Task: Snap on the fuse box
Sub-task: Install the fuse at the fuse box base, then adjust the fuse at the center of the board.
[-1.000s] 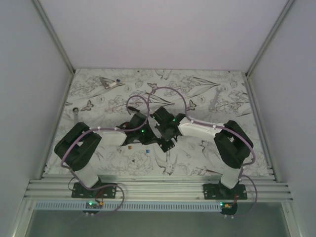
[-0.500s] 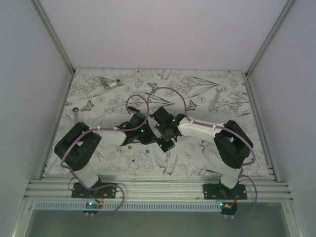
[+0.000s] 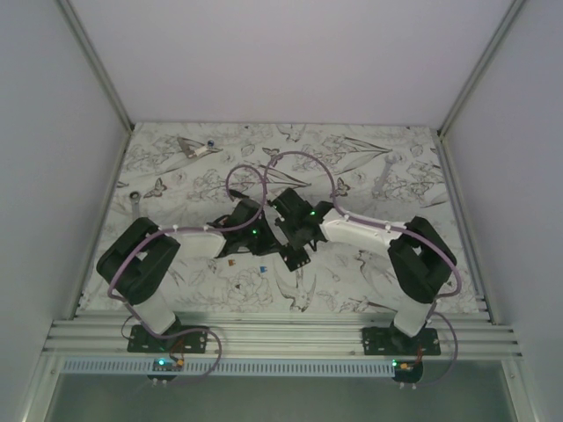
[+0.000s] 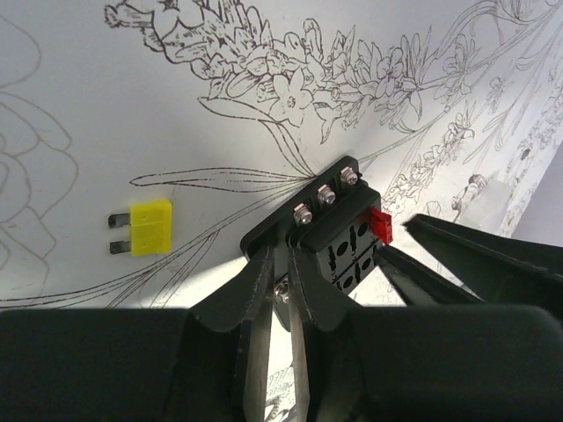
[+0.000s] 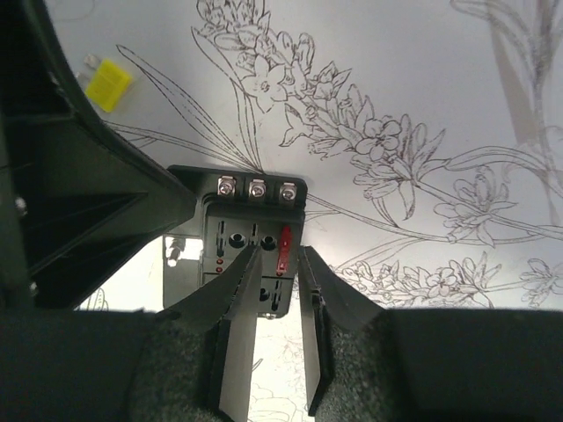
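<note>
The black fuse box (image 4: 345, 248) lies on the flower-printed table, three screws along its far edge. A red fuse (image 5: 284, 245) stands seated in one of its slots. My left gripper (image 4: 283, 264) is shut on the thin edge of the fuse box at its left side. My right gripper (image 5: 280, 253) is open over the fuse box (image 5: 230, 230). Its fingers stand either side of the red fuse (image 4: 380, 225) with a small gap to it. In the top view both grippers meet at the table's middle, left gripper (image 3: 262, 243) and right gripper (image 3: 296, 253), hiding part of the box.
A loose yellow fuse (image 4: 149, 227) lies left of the box, and shows again as the yellow fuse (image 5: 109, 84) in the right wrist view. Small tools lie at the back left (image 3: 197, 149) and the left edge (image 3: 134, 198). Plain walls enclose the table.
My right gripper has opened and let go of the red fuse, which stays in its slot. The right arm's elbow shifted slightly right. The left gripper keeps its hold.
</note>
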Available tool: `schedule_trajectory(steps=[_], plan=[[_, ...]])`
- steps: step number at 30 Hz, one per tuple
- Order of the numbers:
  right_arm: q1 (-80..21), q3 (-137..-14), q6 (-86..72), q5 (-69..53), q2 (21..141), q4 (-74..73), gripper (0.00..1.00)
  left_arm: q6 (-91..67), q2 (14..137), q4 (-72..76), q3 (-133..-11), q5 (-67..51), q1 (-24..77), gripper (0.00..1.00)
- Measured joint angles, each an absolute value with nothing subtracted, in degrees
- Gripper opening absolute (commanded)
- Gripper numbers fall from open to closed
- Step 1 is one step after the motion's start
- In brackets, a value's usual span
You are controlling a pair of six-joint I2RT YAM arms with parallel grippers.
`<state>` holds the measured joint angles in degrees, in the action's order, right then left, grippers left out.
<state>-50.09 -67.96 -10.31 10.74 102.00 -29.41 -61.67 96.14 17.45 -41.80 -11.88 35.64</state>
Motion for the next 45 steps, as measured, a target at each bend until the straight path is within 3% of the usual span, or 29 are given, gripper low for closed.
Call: schedule_trajectory(steps=[6,11,22,36,45], plan=[[-50.09,-68.05,-11.16,12.88,96.77,-29.17,0.38,-59.72,94.48,14.90,-42.52,-10.31,35.62,0.30],[-49.56,-64.69,-11.79,14.70,89.21,-26.72,0.54,-56.55,90.28,10.07,-43.31,-8.25,35.64,0.43],[-44.80,-50.02,-14.35,17.52,75.94,-20.78,1.00,-40.99,82.76,-10.00,-51.51,0.84,35.66,0.55],[-44.38,-45.54,-14.37,19.07,72.71,-15.62,1.00,-25.10,91.55,-22.70,-62.02,0.91,33.34,0.61],[-44.29,-44.77,-14.20,19.27,71.83,-13.89,1.00,-32.18,102.28,-23.20,-72.47,6.26,29.19,0.56]])
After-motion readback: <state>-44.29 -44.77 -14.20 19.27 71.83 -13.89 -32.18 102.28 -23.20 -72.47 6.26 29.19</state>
